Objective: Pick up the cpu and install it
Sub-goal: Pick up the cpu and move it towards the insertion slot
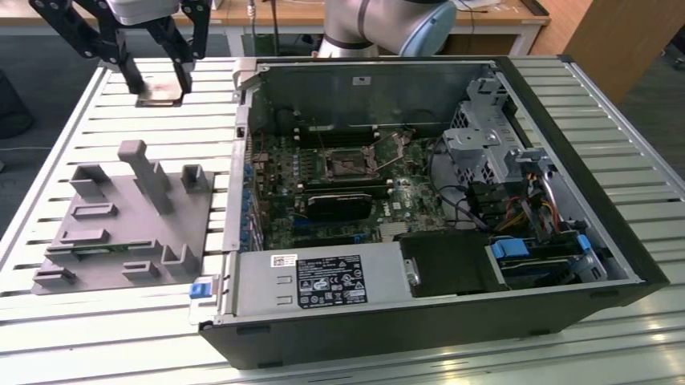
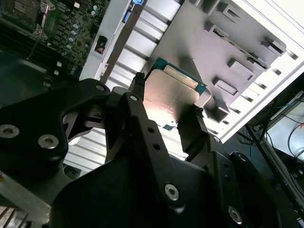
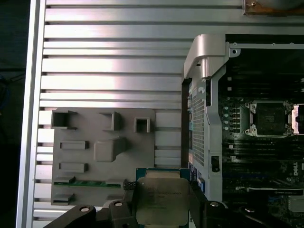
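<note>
Claw [image 1: 159, 87] pinching the cpu [image 1: 160, 98] beside the computer case [image 1: 428, 329]
first wrist view shows the socket [image 3: 269, 118] inside the case; grey tray [image 3: 142, 161] just beside it

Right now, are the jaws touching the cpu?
Touching. In the second wrist view the cpu sits clamped between the jaws, one pressed against each opposite edge.

Black end effector [image 2: 168, 97] — silver screws [image 2: 171, 191], grey arm [image 1: 374, 28].
</note>
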`<state>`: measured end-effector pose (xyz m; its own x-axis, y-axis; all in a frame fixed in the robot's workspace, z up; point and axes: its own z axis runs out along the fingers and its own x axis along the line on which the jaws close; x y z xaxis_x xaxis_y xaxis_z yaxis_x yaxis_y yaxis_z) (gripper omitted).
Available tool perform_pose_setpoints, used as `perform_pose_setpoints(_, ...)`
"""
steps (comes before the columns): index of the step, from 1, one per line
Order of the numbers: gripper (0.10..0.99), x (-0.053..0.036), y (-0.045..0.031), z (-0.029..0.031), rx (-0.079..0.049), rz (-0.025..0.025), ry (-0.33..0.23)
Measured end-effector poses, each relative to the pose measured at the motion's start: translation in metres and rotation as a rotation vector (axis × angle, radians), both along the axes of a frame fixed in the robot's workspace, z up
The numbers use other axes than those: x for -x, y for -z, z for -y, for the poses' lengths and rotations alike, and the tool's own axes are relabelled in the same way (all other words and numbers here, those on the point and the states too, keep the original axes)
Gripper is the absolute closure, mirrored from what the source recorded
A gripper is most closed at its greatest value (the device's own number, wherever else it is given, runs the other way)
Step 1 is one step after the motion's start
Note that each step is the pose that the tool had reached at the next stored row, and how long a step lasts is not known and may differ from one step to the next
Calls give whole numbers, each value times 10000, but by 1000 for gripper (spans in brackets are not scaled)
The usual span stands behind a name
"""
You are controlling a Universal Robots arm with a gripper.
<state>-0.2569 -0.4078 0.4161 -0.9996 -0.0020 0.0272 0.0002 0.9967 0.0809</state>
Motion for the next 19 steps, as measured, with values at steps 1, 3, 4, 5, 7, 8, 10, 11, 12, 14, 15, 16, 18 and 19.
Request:
perform_pose_setpoints(1,553,-15,0,0,0,0,0)
perform_pose_setpoints(3,553,-42,0,-1,1,-1,0)
perform_pose_setpoints(4,553,-53,0,-2,1,-2,0)
perform_pose_setpoints(5,553,-66,0,-3,0,-1,0)
perform_pose_setpoints(7,553,-93,0,-3,1,-2,0)
perform_pose_setpoints(8,553,-104,0,-4,1,-3,0)
perform_pose_setpoints(10,553,-127,0,-6,1,-2,0)
perform_pose_setpoints(11,553,-141,0,-6,1,-3,0)
perform_pose_setpoints(12,553,-154,0,-6,1,-3,0)
perform_pose_setpoints(14,553,-188,0,-6,1,-4,1)
perform_pose_setpoints(15,553,-207,0,-7,0,-4,0)
perform_pose_setpoints(16,553,-225,0,-7,0,-6,0)
perform_pose_setpoints(18,553,-260,0,-7,1,-10,0)
perform_pose_setpoints(19,553,-280,0,-7,1,-13,0)
